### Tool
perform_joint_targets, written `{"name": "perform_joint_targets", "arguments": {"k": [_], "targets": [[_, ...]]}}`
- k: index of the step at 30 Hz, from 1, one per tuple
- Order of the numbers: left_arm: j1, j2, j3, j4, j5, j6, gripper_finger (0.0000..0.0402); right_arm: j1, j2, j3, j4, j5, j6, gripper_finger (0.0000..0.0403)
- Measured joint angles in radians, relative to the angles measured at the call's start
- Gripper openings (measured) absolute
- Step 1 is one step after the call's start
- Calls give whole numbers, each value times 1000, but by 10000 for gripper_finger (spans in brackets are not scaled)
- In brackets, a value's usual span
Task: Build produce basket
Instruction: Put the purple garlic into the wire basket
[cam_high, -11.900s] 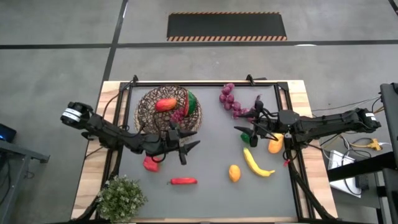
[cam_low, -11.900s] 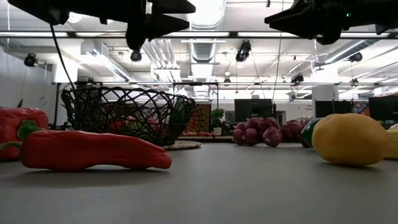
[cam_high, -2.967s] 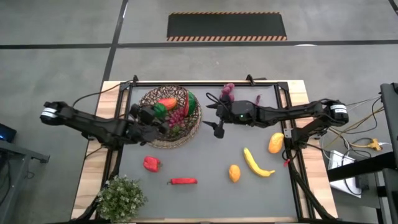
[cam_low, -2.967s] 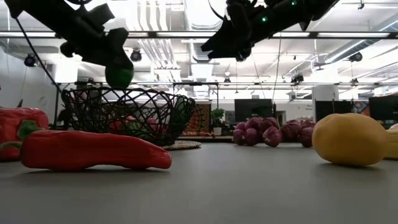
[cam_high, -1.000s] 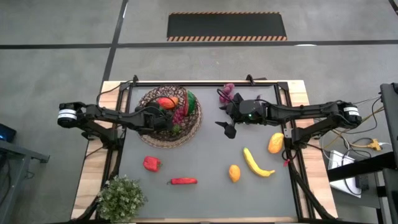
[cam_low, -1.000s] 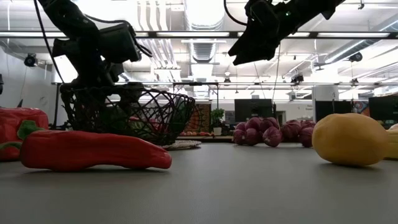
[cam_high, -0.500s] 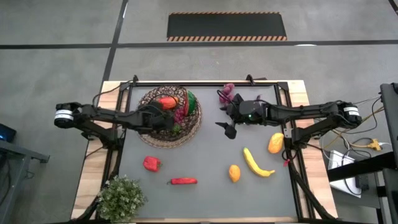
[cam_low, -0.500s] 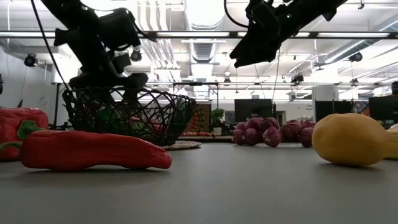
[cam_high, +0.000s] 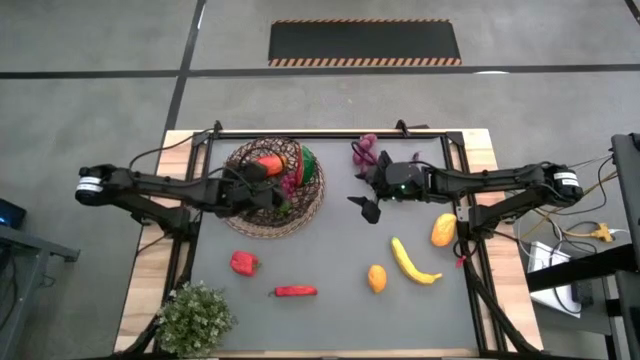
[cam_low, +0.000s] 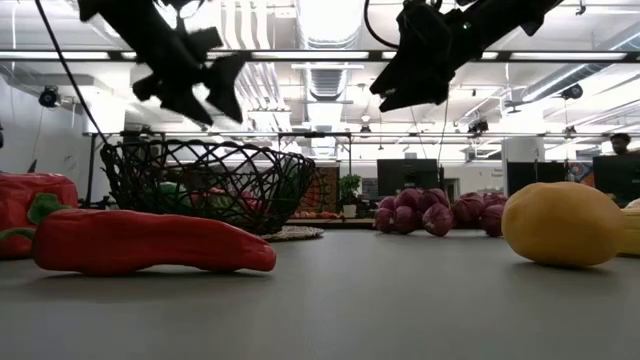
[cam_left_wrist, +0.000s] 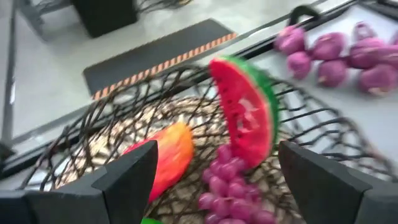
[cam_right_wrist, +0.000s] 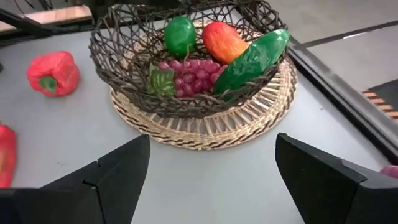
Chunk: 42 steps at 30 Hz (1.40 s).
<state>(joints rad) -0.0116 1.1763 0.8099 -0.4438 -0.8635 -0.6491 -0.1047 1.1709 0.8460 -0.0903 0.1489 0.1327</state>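
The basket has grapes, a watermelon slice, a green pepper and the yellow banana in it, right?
Not quite. The banana is not in the basket; the high view shows it lying on the grey table, off to the right side. The right wrist view shows the basket holding grapes, the watermelon slice, a green pepper and an orange-red fruit.

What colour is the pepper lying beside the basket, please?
Red with a green stem, clearest in the right wrist view.

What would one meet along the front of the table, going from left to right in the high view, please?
Potted plant → red pepper → red chili → orange fruit → banana.
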Motion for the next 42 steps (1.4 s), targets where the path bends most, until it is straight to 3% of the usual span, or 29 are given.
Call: {"name": "perform_joint_targets", "arguments": {"k": [5, 10, 13, 17, 24, 31, 42], "targets": [[-64, -17, 13, 13, 0, 13, 313, 0, -3, 35, -38, -81, 63, 327], [-124, -24, -3, 152, 0, 132, 313, 6, -7, 113, -160, -148, 102, 327], [-163, -23, -5, 264, 5, 267, 313, 6, 8, 178, -270, -153, 108, 327], [-207, -53, -6, 305, 112, 450, 313, -23, 55, 285, -481, -149, 126, 327], [-224, -155, -48, 306, 128, 555, 313, -95, 139, 371, -626, -149, 110, 327], [-224, -256, -120, 324, 121, 530, 313, -259, 226, 409, -631, -152, 3, 327], [-227, -244, -167, 616, 129, 510, 313, -588, 397, 467, -782, -149, -107, 327]]}}
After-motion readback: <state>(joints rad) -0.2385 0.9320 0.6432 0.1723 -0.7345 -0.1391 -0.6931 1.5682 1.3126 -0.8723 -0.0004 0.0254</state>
